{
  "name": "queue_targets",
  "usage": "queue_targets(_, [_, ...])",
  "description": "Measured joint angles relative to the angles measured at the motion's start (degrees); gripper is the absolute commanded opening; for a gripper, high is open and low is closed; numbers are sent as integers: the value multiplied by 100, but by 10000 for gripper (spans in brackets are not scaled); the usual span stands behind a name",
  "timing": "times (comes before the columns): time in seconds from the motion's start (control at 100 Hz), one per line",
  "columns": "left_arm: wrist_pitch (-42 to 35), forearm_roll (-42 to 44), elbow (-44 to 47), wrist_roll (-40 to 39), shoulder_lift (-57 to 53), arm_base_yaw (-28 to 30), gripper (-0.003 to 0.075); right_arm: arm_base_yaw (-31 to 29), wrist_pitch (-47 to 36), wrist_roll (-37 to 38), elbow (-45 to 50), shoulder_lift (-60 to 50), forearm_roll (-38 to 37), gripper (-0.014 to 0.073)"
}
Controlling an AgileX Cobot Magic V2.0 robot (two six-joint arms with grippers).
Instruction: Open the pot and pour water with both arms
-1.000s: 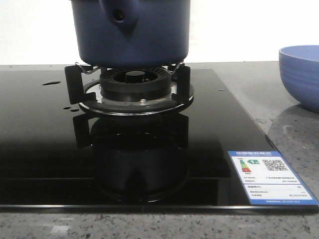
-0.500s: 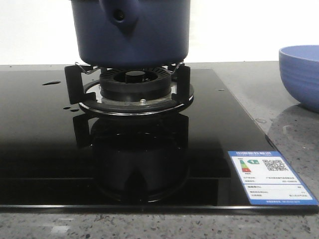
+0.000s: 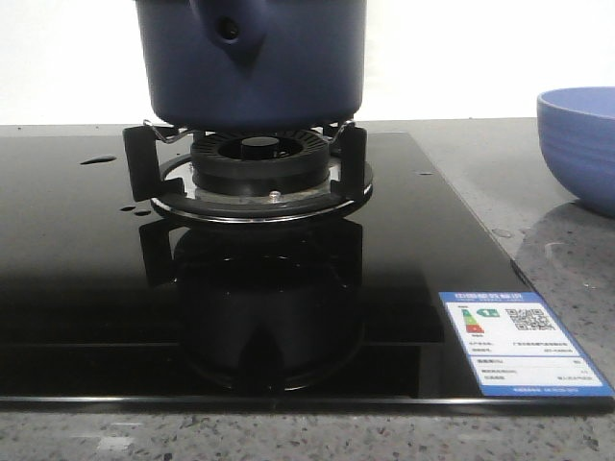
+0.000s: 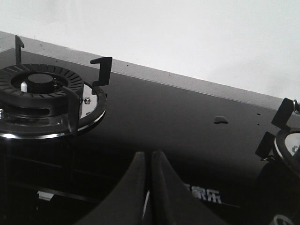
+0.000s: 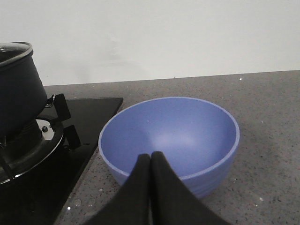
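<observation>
Pot: the large dark navy-blue cylindrical pot [image 3: 252, 62] stands upright on the black trivet prongs [image 3: 141, 158] of the gas burner [image 3: 259, 158], its axis vertical; its top is cut off in the front view.
Stub: the tapered side stub with a round hole [image 3: 231, 29] points toward the front camera, well back from the near edge of the hob.
Lid: in the right wrist view a shiny rimmed lid [image 5: 14, 49] sits on the pot's top.
Water: small shiny drops and a thin puddle [image 3: 99, 160] lie on the glossy black glass cooktop [image 3: 86, 288], to the left of the burner.
Bowl: the lighter blue ribbed bowl [image 5: 168, 140] rests on the grey speckled stone counter [image 5: 262, 122], right of the cooktop, apart from the pot.
Left gripper [image 4: 149, 161]: black fingers pressed together, gripping nothing, above the cooktop near a second, bare burner [image 4: 42, 93].
Right gripper [image 5: 150, 164]: fingers closed against each other, empty, in front of the bowl.
Sticker: a blue-and-white energy label [image 3: 524, 351] lies on the cooktop's near right corner.
</observation>
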Motion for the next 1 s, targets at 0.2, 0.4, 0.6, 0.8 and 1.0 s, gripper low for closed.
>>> queue_targets(0.2, [-233, 645, 539, -295, -626, -504, -19, 0, 0, 0, 0, 0, 0, -67])
queue_targets(0.4, [-200, 697, 539, -327, -898, -411, -19, 0, -10, -11, 0, 0, 10, -67])
queue_targets(0.6, [58, 722, 539, -327, -898, -323, -19, 0, -10, -11, 0, 0, 10, -67])
queue_targets(0.8, [120, 722, 539, -330, -898, -323, -19, 0, -10, -11, 0, 0, 10, -67])
queue_targets(1.0, [120, 722, 539, -330, -898, -323, -19, 0, -10, -11, 0, 0, 10, -67])
